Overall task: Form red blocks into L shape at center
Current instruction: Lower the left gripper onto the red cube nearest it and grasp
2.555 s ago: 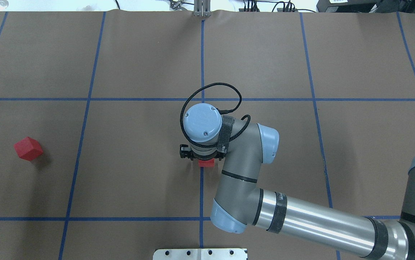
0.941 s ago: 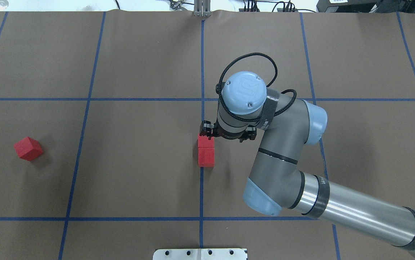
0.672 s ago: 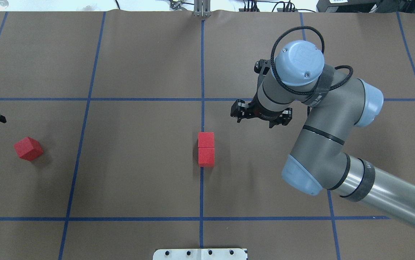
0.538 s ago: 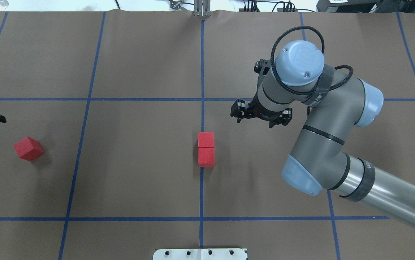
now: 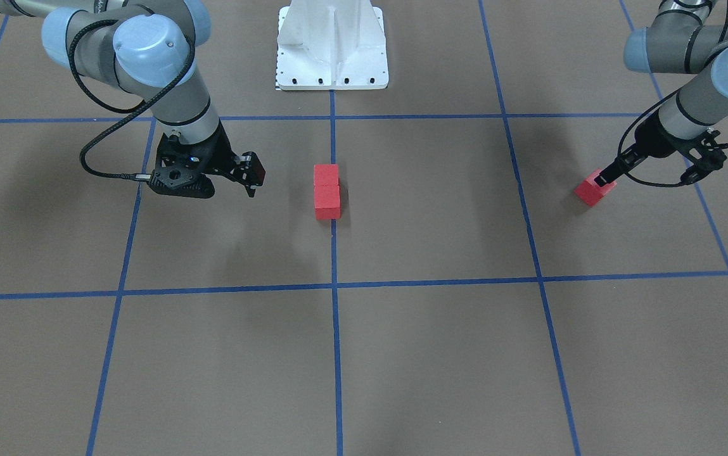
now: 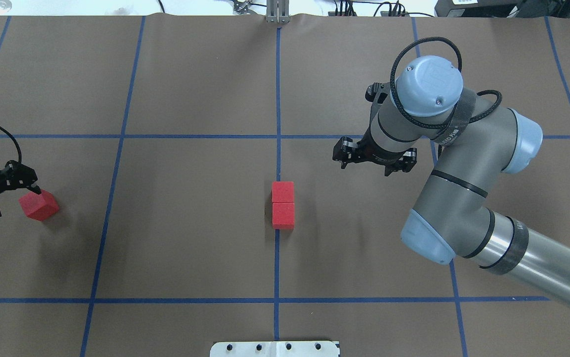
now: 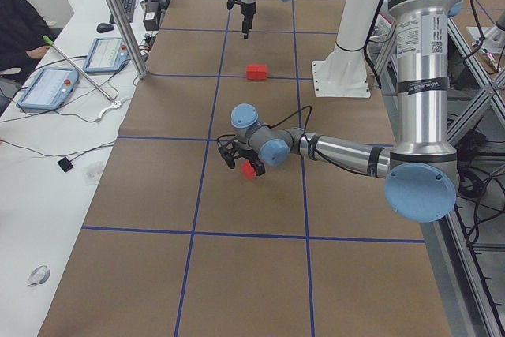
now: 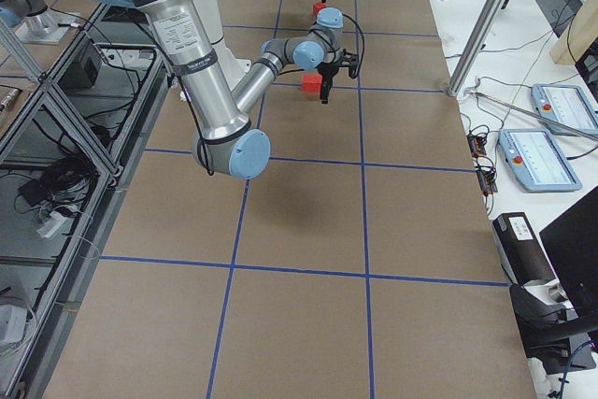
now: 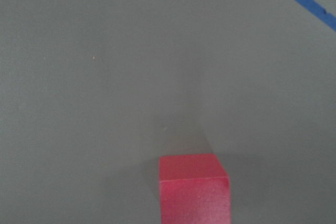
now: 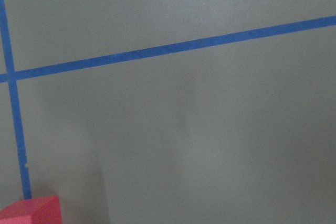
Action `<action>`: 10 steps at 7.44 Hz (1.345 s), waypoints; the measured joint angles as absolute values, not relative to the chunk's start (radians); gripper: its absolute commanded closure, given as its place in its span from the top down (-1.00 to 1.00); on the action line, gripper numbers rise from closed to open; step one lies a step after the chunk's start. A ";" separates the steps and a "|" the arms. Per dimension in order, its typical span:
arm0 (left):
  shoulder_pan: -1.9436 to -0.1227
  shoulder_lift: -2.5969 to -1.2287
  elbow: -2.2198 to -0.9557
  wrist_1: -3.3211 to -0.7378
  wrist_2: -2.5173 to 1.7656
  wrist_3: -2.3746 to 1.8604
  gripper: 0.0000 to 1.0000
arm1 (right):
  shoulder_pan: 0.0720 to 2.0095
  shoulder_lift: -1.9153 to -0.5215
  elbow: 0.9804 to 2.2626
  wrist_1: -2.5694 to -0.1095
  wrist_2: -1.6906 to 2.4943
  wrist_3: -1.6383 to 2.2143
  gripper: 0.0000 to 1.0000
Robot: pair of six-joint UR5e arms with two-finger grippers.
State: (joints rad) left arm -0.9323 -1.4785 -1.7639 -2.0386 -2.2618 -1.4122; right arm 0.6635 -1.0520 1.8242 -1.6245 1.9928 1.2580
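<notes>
Two red blocks [image 6: 283, 192] [image 6: 283, 216] lie touching in a straight line on the blue tape line at the center [image 6: 245, 208]; they also show in the front view [image 5: 327, 190]. The third red block [image 6: 39, 205] lies alone at the far left. My left gripper [image 6: 14, 202] is open beside it, with one fingertip [image 5: 604, 178] at the block's top edge [image 5: 592, 192]. The left wrist view shows this block [image 9: 194, 188] at the bottom middle. My right gripper [image 6: 375, 162] is open and empty, to the right of the pair and a little beyond it.
The white pedestal base [image 6: 275, 348] stands at the near edge by the center line. Blue tape lines [image 6: 116, 136] divide the brown floor into squares. A side bench with tablets [image 7: 51, 88] and a metal post [image 7: 118, 13] lies beyond the far edge.
My right gripper let go of a red block beside the first one at the center and drew back up and to the right. My left gripper came in from the left edge to the lone block.
</notes>
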 measured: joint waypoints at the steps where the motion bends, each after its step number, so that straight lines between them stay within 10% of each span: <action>1: -0.924 -1.485 -1.753 -2.038 -2.258 -1.413 1.00 | 0.664 -1.052 1.825 -1.625 1.992 1.258 1.00; 10: -0.900 -1.551 -1.675 -2.041 -2.257 -1.413 0.89 | 0.664 -1.054 1.828 -1.624 1.991 1.259 1.00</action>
State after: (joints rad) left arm -0.8995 -1.5511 -1.6754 -2.0407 -2.2570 -1.4128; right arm 0.6641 -1.0535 1.8284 -1.6245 1.9911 1.2594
